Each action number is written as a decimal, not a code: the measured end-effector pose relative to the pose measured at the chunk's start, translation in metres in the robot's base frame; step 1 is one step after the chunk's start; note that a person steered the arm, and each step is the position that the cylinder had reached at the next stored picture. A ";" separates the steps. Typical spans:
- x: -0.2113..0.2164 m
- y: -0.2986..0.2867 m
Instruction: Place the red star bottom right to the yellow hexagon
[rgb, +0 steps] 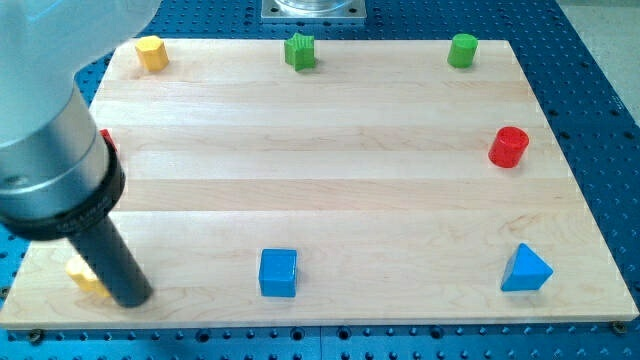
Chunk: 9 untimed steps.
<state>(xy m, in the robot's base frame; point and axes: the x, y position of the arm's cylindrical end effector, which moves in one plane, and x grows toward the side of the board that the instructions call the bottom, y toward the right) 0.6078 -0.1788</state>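
Because the arm's big grey housing (50, 170) covers the desk's (330, 190) left edge in the view, only a red sliver (108, 140) peeks out behind it, probably the red star, though its shape is hidden. The yellow hexagon (151, 52) sits at the top left corner. A push begun blind could send the star off the near edge. My tip (135, 297), a bare rod holding nothing, half hides a yellow block (83, 274) and could nudge it.

A pale wooden tabletop (330, 180) of joined planks lies on a blue perforated base (600, 60); a grey metal plate (314, 9) sits at the view's top.
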 end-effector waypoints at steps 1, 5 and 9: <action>-0.016 0.023; -0.100 -0.030; -0.196 -0.023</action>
<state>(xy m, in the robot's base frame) 0.4119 -0.2021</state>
